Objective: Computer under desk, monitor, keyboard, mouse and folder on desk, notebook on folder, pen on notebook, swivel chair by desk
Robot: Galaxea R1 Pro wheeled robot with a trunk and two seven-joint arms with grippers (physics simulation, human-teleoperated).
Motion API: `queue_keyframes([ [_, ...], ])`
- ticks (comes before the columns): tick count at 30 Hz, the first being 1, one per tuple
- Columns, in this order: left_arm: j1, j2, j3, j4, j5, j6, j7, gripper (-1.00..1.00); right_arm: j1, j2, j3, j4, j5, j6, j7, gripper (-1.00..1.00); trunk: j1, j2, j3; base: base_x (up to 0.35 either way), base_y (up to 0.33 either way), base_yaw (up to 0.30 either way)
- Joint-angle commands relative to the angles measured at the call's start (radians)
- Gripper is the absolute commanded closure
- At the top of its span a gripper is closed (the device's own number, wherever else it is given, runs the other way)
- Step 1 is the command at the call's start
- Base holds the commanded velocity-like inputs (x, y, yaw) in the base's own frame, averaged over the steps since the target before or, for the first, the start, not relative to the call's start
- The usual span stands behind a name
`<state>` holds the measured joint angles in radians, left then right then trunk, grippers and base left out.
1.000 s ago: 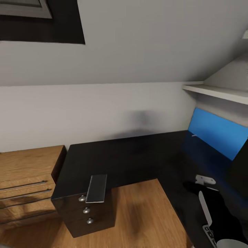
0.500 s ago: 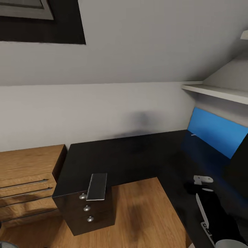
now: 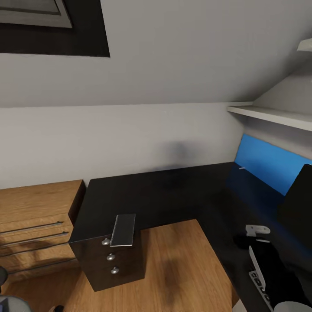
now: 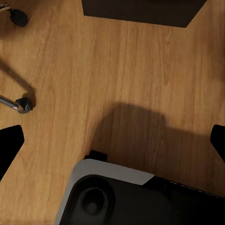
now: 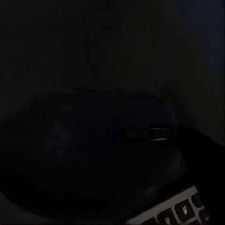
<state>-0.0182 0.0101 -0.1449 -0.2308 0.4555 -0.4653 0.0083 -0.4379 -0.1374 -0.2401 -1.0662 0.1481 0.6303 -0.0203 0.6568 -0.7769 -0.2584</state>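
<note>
Desk: the long glossy black L runs along the white wall and turns toward me on my right; its drawer unit with three round silver knobs stands at the near left end.
Wooden dresser: light wood, just left of the desk, touching or nearly touching its end.
Floor: warm wooden boards fill the inside corner of the L.
Blue wall panel: behind the right wing of the desk, under a white shelf.
Monitor: a dark slab at the right edge, standing on the right wing.
Swivel chair: my left wrist view catches a chrome leg and black castor on the floor.
Keyboard: pale edge and keys at lower right on the desk, partly behind my right arm.
Notebook: small dark rectangle lying on the desk corner above the drawers, overhanging the front edge.
Mouse: a rounded dark form close under my right wrist camera, keyboard keys just beside it.
Left gripper: spread wide apart over bare floor, holding nothing.
Right gripper: too dark, I cannot tell.
</note>
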Motion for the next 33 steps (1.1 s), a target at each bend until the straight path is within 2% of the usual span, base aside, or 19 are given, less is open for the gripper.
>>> queue_keyframes([
  [1,-0.001,0.001,-0.008,0.001,0.009,-0.003,0.001,-1.00,0.000,-0.008,0.001,0.004,0.007,0.006,0.002,1.00,0.000,-0.001,-0.001,-0.004,0.000,0.000],
  [7,-0.001,0.001,-0.008,0.000,0.009,-0.004,0.001,-1.00,-0.001,-0.041,0.002,0.055,0.007,0.006,0.039,1.00,0.000,-0.001,-0.001,-0.001,0.000,0.000],
  [17,-0.001,0.001,-0.008,0.000,0.009,-0.004,0.001,-1.00,-0.001,-0.055,0.002,0.082,0.007,0.048,0.058,1.00,0.000,-0.001,-0.001,0.000,0.000,0.000],
  [25,-0.001,0.001,-0.008,0.001,0.009,-0.003,0.001,-1.00,-0.001,-0.066,0.005,0.096,0.008,0.051,0.060,1.00,0.000,-0.001,-0.001,0.000,0.000,0.000],
  [33,-0.001,0.001,-0.010,0.000,0.009,-0.004,0.001,-1.00,-0.001,-0.073,0.059,0.118,0.017,0.026,0.061,1.00,0.000,-0.001,-0.001,0.000,0.000,0.000],
])
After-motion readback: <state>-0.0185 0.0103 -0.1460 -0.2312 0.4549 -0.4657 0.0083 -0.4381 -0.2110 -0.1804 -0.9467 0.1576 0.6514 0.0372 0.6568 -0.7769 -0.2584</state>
